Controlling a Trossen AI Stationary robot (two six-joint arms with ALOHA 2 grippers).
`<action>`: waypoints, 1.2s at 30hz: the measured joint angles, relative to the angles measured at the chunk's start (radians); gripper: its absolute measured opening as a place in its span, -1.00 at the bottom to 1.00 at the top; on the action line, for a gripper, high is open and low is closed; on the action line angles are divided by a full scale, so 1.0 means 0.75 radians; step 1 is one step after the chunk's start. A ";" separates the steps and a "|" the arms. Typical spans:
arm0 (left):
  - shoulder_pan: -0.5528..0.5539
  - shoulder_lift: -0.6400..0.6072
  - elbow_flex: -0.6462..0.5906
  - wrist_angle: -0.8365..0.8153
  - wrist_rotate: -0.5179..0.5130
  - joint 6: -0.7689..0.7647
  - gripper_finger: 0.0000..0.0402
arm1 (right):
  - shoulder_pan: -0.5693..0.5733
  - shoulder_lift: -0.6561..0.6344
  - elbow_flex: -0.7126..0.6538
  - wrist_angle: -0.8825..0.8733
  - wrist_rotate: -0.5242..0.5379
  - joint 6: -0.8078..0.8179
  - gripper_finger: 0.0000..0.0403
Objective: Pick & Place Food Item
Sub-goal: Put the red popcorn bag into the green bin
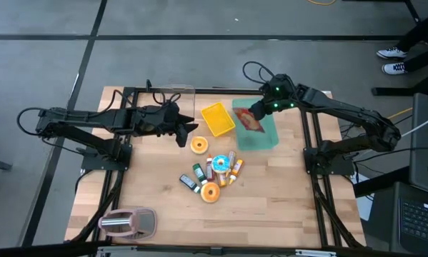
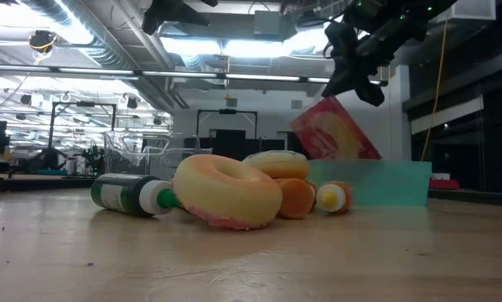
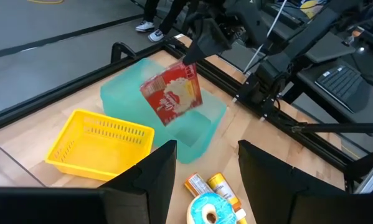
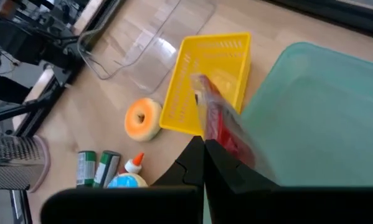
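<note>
The right end effector (image 1: pixel 259 113), upper centre-right of the high view, is pinched fully shut on the top edge of a red snack packet (image 1: pixel 251 122). It holds the packet tilted over the teal bin (image 1: pixel 267 135), apparently so it can be lowered or dropped inside; the left wrist view shows the packet (image 3: pixel 172 94) hanging above the bin's open mouth, not yet resting on its floor. A grip at the edge lets the flat packet dangle clear of the bin wall.

The left end effector (image 1: pixel 186 132), centre-left of the high view, hovers with its fingers parted and nothing between them, just left of an orange donut (image 1: pixel 198 145). It looks to be waiting, clear of the right arm's path.

The yellow basket (image 1: pixel 217 118) sits just left of the bin, empty as far as shows. The other food items, bottles (image 1: pixel 197 173) and two more donuts (image 1: pixel 211 193), lie clustered lower centre on the surface (image 1: pixel 285 193), still unsorted.
</note>
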 joint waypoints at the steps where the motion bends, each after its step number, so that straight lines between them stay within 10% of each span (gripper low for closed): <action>1: 0.000 0.000 0.000 -0.002 0.005 0.000 -0.16 | 0.000 0.003 0.000 0.002 -0.013 -0.001 -1.00; 36: 0.059 0.001 -0.001 -0.008 0.024 0.004 -0.16 | -0.169 0.015 -0.310 0.374 -0.264 0.061 -1.00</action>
